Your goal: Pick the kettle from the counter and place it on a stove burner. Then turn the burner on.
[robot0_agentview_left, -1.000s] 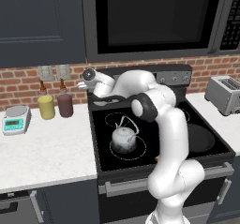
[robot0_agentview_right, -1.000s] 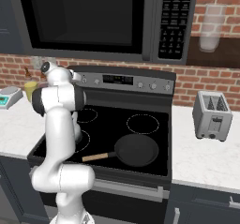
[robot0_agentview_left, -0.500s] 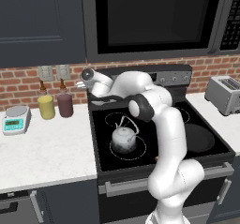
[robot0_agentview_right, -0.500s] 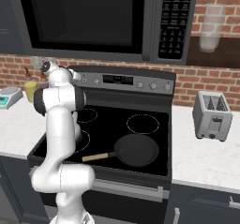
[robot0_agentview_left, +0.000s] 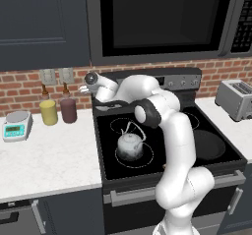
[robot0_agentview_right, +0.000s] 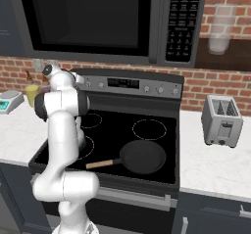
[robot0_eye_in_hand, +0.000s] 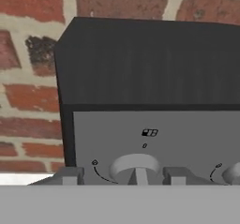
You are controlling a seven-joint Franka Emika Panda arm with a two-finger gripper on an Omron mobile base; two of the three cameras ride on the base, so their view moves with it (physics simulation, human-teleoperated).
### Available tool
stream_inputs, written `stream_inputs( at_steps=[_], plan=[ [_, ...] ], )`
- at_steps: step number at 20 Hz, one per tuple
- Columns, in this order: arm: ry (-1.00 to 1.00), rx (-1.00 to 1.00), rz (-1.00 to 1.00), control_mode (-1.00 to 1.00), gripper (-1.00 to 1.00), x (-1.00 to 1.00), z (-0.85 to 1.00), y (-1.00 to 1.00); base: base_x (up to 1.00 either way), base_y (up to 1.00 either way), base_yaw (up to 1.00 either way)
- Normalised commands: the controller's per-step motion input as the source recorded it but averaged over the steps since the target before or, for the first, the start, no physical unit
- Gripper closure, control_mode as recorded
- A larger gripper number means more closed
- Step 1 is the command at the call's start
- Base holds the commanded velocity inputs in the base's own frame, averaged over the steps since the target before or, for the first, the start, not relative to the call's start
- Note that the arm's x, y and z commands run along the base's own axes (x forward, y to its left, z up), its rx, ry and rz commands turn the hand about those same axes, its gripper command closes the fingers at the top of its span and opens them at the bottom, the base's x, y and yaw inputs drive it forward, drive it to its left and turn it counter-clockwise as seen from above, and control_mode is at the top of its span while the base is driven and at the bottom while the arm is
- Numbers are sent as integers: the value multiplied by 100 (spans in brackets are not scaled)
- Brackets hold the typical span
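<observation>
The silvery-grey kettle (robot0_agentview_left: 130,145) stands upright on the front-left stove burner (robot0_agentview_left: 149,154), a white ring on the black glass. My gripper (robot0_agentview_left: 88,84) is up at the left end of the stove's back control panel (robot0_agentview_left: 172,79), well behind and above the kettle. In the hand view the gripper (robot0_eye_in_hand: 123,177) is open, with its fingertips (robot0_eye_in_hand: 70,176) on either side of a round grey knob (robot0_eye_in_hand: 136,168). A small gap shows on each side of the knob. The white counter (robot0_agentview_left: 49,160) lies left of the stove.
A black frying pan (robot0_agentview_right: 142,155) with a wooden handle sits on the front-right burner. A toaster (robot0_agentview_right: 223,120) stands on the right counter. A yellow bottle (robot0_agentview_left: 48,112), a dark red bottle (robot0_agentview_left: 68,110) and a kitchen scale (robot0_agentview_left: 16,126) stand at the left. The microwave (robot0_agentview_left: 157,17) hangs overhead.
The fingers have drawn closer together around the knob. The hand has edged slightly left at the panel. The kettle and pan have not moved.
</observation>
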Motion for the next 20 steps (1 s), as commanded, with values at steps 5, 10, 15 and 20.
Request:
stream_inputs(
  at_steps=[5, 10, 15, 20],
  plan=[
    [0, 0, 0, -100, 100, 0, 0, 0, 0, 0, 0],
    [0, 0, 0, -100, 100, 0, 0, 0, 0, 0, 0],
    [0, -6, 4, -100, 100, 0, 0, 0, 0, 0, 0],
    [0, -24, 15, -100, 100, 0, 0, 0, 0, 0, 0]
  ],
)
